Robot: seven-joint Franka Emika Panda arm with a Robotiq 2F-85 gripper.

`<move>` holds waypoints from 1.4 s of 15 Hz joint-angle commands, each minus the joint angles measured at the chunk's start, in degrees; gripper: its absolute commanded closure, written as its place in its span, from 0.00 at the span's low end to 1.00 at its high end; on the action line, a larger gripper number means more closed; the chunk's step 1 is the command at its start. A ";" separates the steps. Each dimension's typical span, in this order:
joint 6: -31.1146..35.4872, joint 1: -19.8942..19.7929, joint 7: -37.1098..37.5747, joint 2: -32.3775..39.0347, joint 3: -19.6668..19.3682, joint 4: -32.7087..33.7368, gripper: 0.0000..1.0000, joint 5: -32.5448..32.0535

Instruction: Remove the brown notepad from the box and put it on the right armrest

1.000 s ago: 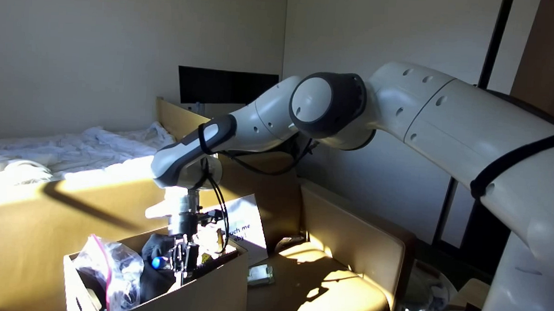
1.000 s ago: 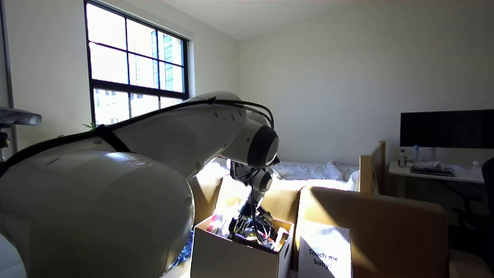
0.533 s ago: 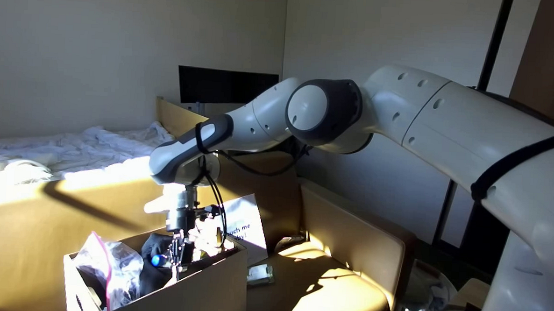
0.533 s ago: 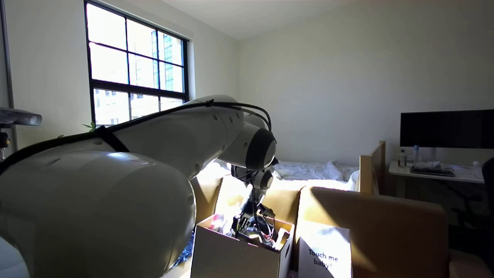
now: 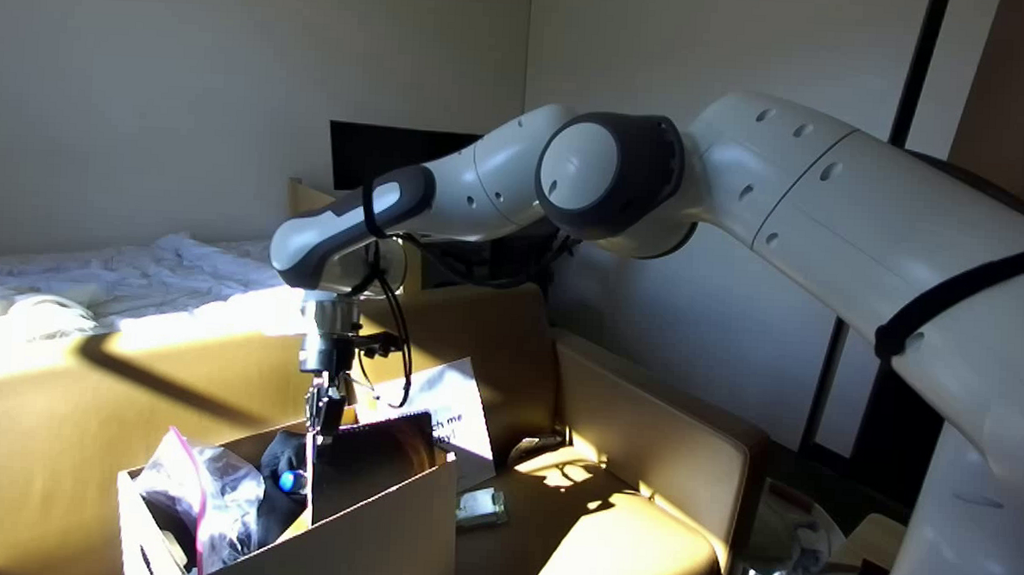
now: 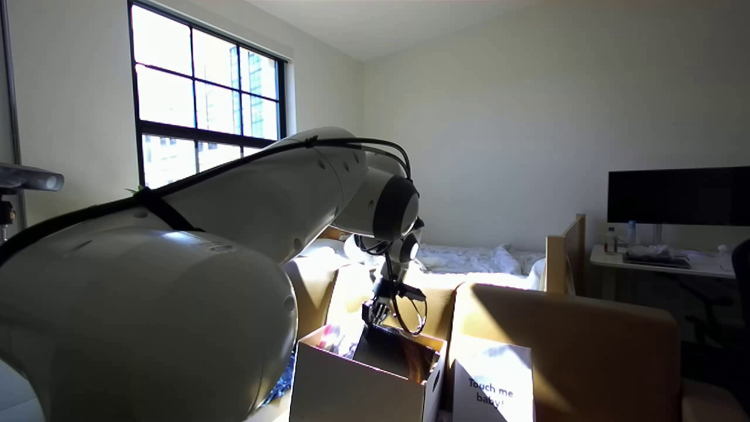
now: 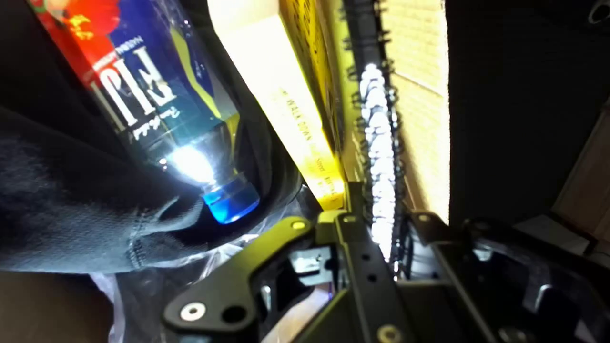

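- Currently, jaws clamped on the notepad (image 5: 374, 467), near one end of its spiral edge.
- Notepad stands on edge, partway out of the box (image 5: 380, 545): upper part above the rim in both exterior views, lower part hidden by the near wall.
- Arm (image 5: 607, 184) reaches over the box, jaws pointing down.
- Right armrest (image 5: 656, 449) of the couch (image 5: 214, 370): well apart from the notepad.
- Wrist view: blue-capped bottle (image 7: 152, 95) on dark cloth (image 7: 86, 224); yellow book (image 7: 295, 124) just beside the notepad, can't tell if touching.
- Clear bag (image 5: 217, 504) with pink strip sticks up from the box.
- Sign (image 6: 492, 375), "Touch me baby!", beside the box.
- Bed (image 5: 132, 275) behind couch, rumpled white sheets.
- Monitor (image 6: 679, 196) at a white tabletop (image 6: 674, 269).
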 commanded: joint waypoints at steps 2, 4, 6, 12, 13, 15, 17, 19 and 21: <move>6.09 0.03 8.15 -11.20 -2.35 -4.89 0.92 -1.04; 8.72 0.01 11.09 -14.63 -3.32 -4.96 0.93 -1.25; 11.35 0.24 13.90 -18.25 -4.83 -5.64 0.93 -2.35; 19.17 -1.78 18.45 -30.70 -12.18 -14.85 0.93 -8.75; 21.47 -2.13 18.83 -32.12 -13.90 -16.87 0.93 -10.02; 26.62 -3.20 21.01 -35.06 -16.27 -21.57 0.93 -13.41; 32.16 -3.80 24.92 -37.85 -18.98 -26.74 0.93 -17.16; 37.40 -4.16 30.36 -40.54 -21.92 -32.16 0.93 -22.58; 41.13 -3.76 37.93 -43.45 -25.43 -37.73 0.93 -29.78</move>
